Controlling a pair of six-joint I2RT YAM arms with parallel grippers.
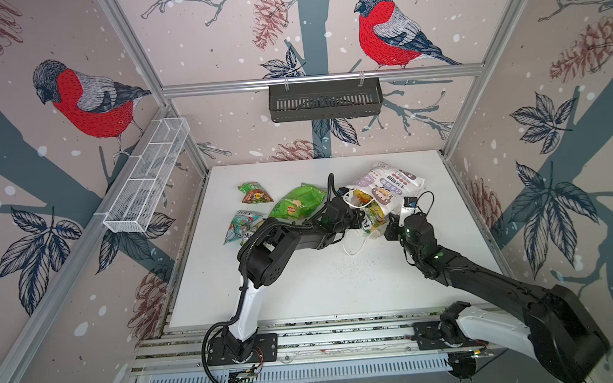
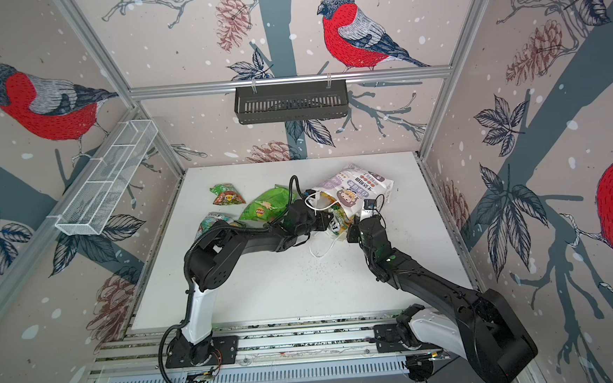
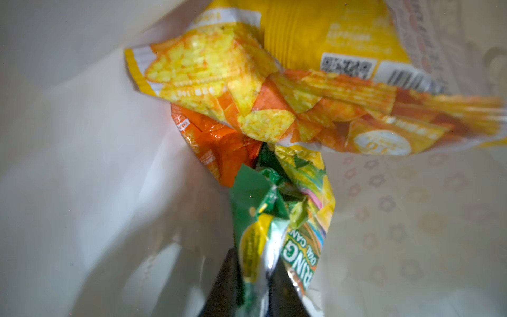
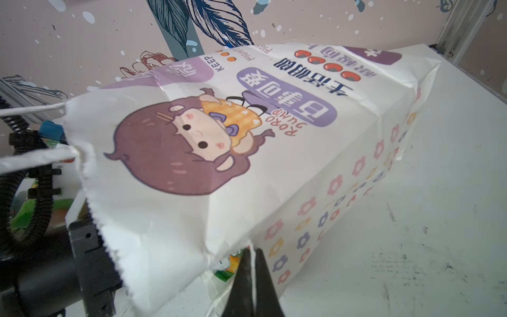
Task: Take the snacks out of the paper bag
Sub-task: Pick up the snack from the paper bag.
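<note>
The white paper bag [image 1: 394,183] [image 2: 361,187] [image 4: 247,142] lies on its side at the back right of the table, mouth toward the arms. My left gripper [image 1: 362,219] [image 2: 330,221] [image 3: 253,260] is inside the mouth, shut on a green snack packet [image 3: 260,216]. Deeper in the bag lie a yellow-orange packet [image 3: 219,71] and an orange packet [image 3: 216,148]. My right gripper [image 1: 391,225] [image 2: 352,228] [image 4: 251,254] is shut on the bag's mouth edge. Out on the table lie a large green packet [image 1: 296,202], a small green-red packet [image 1: 256,192] and a teal packet [image 1: 239,225].
A white wire basket [image 1: 147,180] hangs on the left wall. On the back rail hangs a black slotted basket [image 1: 325,98]. One white cord handle [image 1: 355,246] trails on the table in front of the bag, between the two arms.
</note>
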